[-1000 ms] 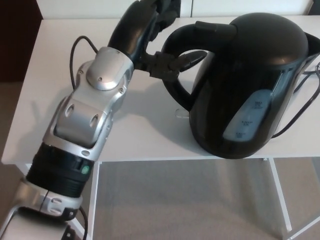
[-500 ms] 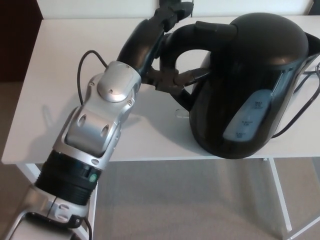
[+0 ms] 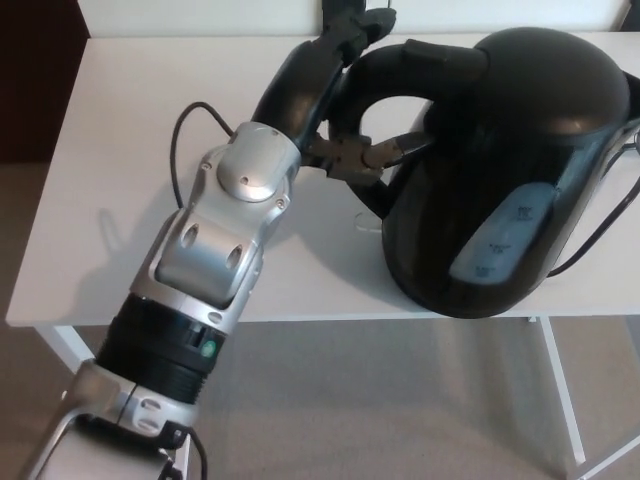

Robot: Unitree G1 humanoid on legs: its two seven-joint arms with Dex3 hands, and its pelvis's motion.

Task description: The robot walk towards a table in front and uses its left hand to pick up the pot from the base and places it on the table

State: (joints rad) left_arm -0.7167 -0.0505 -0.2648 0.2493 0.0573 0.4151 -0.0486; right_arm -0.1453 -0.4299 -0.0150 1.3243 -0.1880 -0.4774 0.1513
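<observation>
Left hand [image 3: 318, 90] fingers [image 3: 372, 155] are curling around the handle [image 3: 395, 78] of the pot [image 3: 510, 170], which is sitting on the bench [image 3: 120, 150], right side, where a loose hold is risking tilt and slippage on lifting.

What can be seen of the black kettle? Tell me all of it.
The kettle is glossy black, plastic by its look, with a domed lid, a loop handle and a bluish water window. It stands near the front edge of the white table. The left hand reaches into the handle's loop.
</observation>
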